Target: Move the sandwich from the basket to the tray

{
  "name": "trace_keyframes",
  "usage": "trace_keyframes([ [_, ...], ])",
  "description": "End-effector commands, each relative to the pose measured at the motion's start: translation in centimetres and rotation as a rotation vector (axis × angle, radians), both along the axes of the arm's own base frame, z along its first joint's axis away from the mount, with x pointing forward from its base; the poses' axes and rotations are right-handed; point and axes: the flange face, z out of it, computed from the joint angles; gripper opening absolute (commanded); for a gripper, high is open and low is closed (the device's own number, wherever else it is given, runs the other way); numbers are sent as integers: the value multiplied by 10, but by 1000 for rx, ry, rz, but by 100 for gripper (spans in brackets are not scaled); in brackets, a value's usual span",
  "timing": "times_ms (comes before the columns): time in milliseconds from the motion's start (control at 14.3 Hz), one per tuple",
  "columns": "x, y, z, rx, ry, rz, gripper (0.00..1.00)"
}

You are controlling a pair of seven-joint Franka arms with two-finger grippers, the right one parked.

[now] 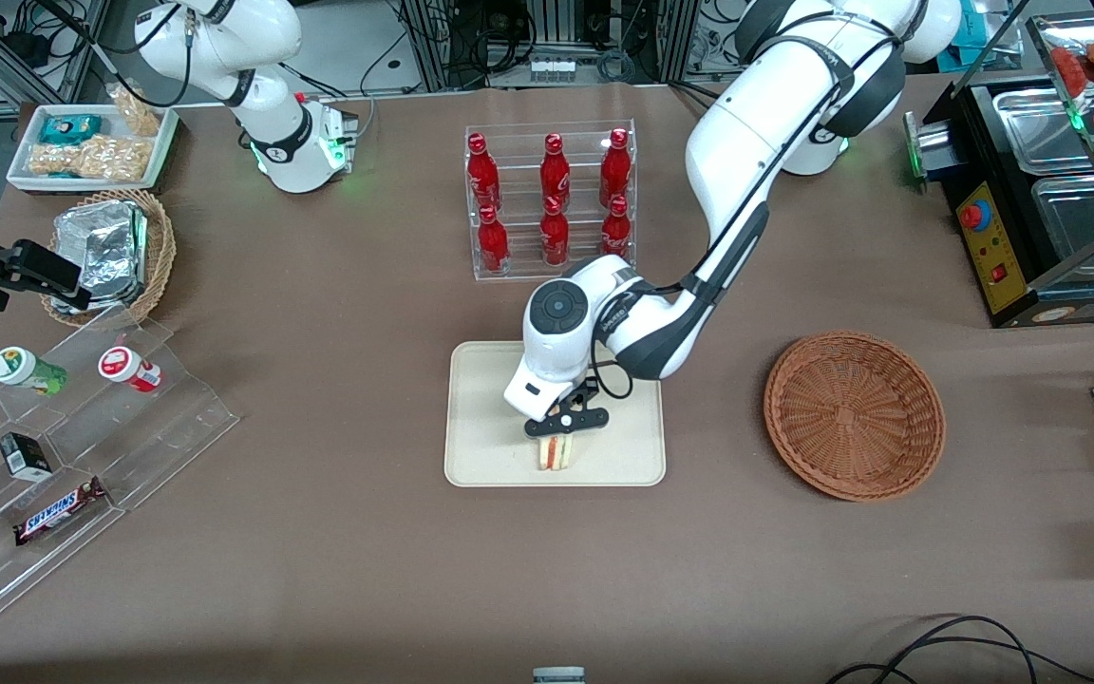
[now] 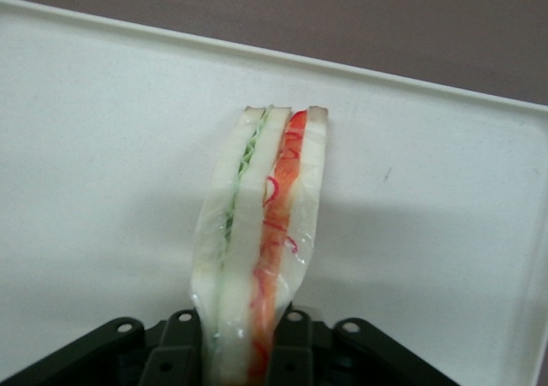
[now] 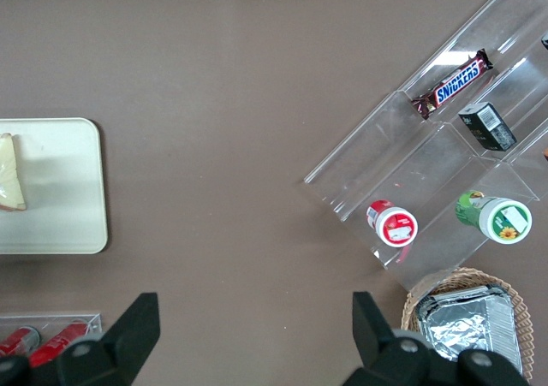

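while the gripper (image 1: pixel 561 439) pinches the sandwich (image 2: pixel 261 232) over the tray (image 1: pixel 480 456), it looks light, soft, squashable; hold the bread faces gently.

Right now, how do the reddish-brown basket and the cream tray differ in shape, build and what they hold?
The basket is round, woven of reddish-brown wicker and dished; the tray is a flat, smooth cream rectangle with rounded corners and a low rim. The basket holds nothing, while the sandwich stands over the tray, gripped by the left gripper. The basket lies toward the working arm's end; the tray sits mid-table. Both rest on the brown table.
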Motion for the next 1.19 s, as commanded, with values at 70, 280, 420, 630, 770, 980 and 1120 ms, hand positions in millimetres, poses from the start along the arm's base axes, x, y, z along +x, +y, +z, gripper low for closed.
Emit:
trace_keyframes([
  [70, -5, -3, 58, 14, -44, 22, 100],
  [280, -11, 32, 118, 66, -71, 25, 100],
  [420, -19, 56, 148, 145, -44, -18, 100],
  [630, 15, 124, 161, 165, 11, 116, 100],
  [770, 25, 173, 166, 191, 51, 175, 100],
  [980, 32, 253, 172, 225, 88, 185, 100],
  [1120, 31, 306, 181, 240, 110, 144, 100],
])
